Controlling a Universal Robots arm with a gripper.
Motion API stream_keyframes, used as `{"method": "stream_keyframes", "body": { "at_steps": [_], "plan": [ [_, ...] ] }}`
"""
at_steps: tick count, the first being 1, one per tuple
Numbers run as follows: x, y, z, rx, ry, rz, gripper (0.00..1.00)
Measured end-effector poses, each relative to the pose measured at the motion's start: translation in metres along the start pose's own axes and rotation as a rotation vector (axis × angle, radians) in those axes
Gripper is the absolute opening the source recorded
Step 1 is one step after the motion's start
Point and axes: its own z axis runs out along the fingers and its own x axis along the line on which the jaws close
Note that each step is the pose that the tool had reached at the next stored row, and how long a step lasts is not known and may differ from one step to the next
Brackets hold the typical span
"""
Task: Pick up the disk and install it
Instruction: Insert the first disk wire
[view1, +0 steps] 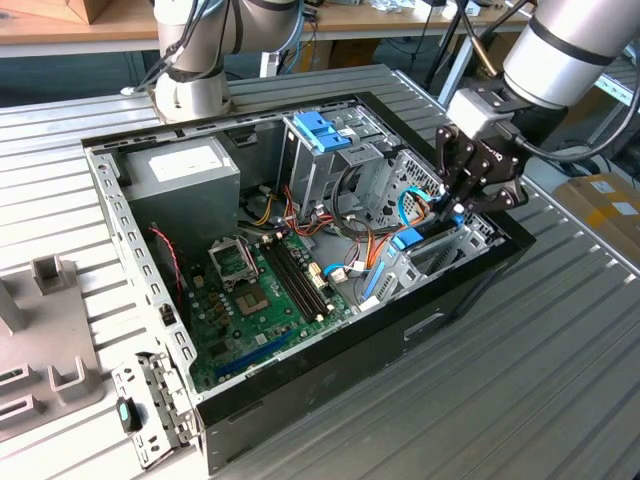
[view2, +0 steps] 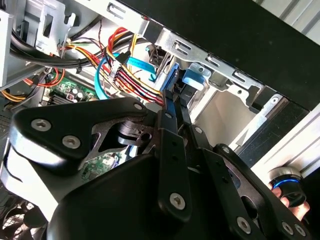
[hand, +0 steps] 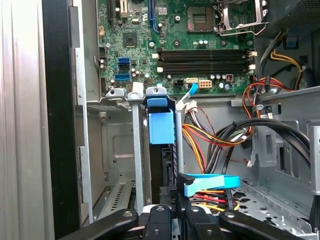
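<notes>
The disk (hand: 161, 127) stands on edge in the drive bay at the corner of the open computer case (view1: 470, 290), its blue carrier frame facing the camera in the first wrist view. In the exterior view its blue frame (view1: 410, 238) shows at the case's right end, just below my gripper (view1: 455, 207). The black fingers (hand: 159, 220) sit on either side of the disk's thin edge, shut on it. In the second wrist view the fingers (view2: 170, 145) narrow toward the blue frame (view2: 192, 77) beside the bay's metal wall.
A grey power supply box (view1: 180, 175) fills the far corner, and a metal cage with a blue handle (view1: 320, 130) stands beside it. The green motherboard (view1: 260, 290) and coloured cable bundles (hand: 210, 140) lie close to the bay. Another arm's base (view1: 190, 90) stands behind the case.
</notes>
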Motion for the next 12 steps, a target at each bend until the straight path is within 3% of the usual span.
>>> {"method": "stream_keyframes", "body": {
  "at_steps": [12],
  "plan": [
    [0.0002, -0.0001, 0.005, -0.0005, 0.0001, -0.012, 0.17]
  ]
}}
